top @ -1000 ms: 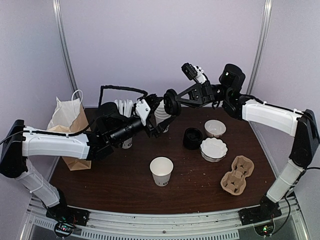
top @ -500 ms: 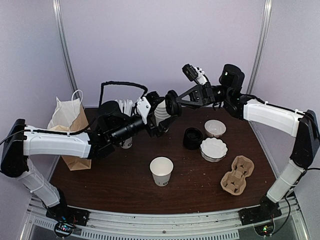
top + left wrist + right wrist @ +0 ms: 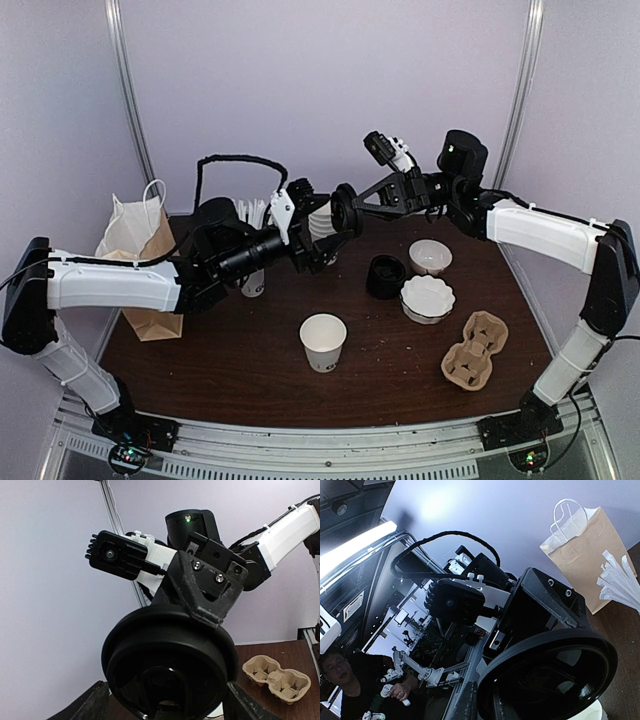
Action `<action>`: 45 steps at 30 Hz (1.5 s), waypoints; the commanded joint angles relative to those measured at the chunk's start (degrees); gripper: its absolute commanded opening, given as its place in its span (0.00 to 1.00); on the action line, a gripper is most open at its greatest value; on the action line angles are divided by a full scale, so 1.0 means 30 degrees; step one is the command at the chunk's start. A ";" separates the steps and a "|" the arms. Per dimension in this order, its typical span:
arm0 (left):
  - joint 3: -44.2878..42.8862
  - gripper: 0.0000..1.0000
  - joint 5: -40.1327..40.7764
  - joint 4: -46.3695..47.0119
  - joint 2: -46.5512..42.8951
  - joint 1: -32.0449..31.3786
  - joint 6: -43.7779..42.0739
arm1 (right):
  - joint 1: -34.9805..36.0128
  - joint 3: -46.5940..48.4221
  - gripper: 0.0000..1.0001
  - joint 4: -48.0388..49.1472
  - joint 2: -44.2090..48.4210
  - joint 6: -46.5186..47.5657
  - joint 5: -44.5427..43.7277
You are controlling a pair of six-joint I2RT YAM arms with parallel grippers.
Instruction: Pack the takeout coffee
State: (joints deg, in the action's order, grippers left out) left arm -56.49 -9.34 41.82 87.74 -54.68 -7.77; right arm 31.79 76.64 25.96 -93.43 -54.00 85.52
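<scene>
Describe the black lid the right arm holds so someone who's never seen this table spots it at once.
Look in mid-air above the back of the dark wooden table. The black lid is the round disc pinched in the right gripper. Unlike the black piece standing on the table, it hangs off the surface.

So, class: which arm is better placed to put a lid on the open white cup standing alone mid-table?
Right. The right gripper is shut on the black lid, so it probably only has to carry it down onto the white cup. The left gripper holds no lid.
</scene>
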 commanded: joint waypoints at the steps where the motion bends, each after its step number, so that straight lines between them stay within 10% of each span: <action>1: -0.0265 0.82 -0.0126 0.0535 -0.0544 0.0409 0.0862 | 0.0138 0.0144 0.11 -0.0069 0.0161 0.0106 0.0878; 8: 0.0246 0.91 0.1026 0.0987 -0.0839 0.0602 0.1029 | 0.0148 0.0092 0.11 -0.0009 -0.0028 0.0087 0.0938; 21: -0.0398 0.77 -0.1368 -0.0620 -0.0742 0.0645 0.0618 | 0.0154 0.0279 0.15 0.0540 -0.0498 -0.0316 0.0979; 26: -0.1166 0.76 -0.0573 -0.3590 -0.1448 0.0688 0.0366 | -0.0715 0.0014 0.75 0.0906 -0.0308 -0.0114 0.0814; 33: -0.3875 0.75 -0.0256 -1.3459 -0.3231 0.0692 -0.0516 | -0.6164 -0.0483 0.84 0.0008 -0.0592 0.0777 0.0209; 37: -0.5218 0.75 -0.0976 -1.9106 -0.3990 0.0676 -0.1064 | -0.8439 -0.0092 0.83 -0.5721 -0.0430 0.6221 -0.1701; 41: -0.6586 0.75 -0.1727 -2.3671 -0.4068 0.0663 -0.1322 | -0.8158 0.3988 0.86 -2.2472 -0.0043 1.9692 -0.9023; 45: -0.7840 0.75 -0.2922 -2.7769 -0.3665 0.0445 -0.1769 | -0.8019 0.2961 0.87 -2.2614 0.1081 2.0932 -1.3123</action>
State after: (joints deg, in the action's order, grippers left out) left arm -76.47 -13.85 -24.58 75.68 -52.93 -10.83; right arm 6.52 86.50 -25.26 -94.76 -8.58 62.43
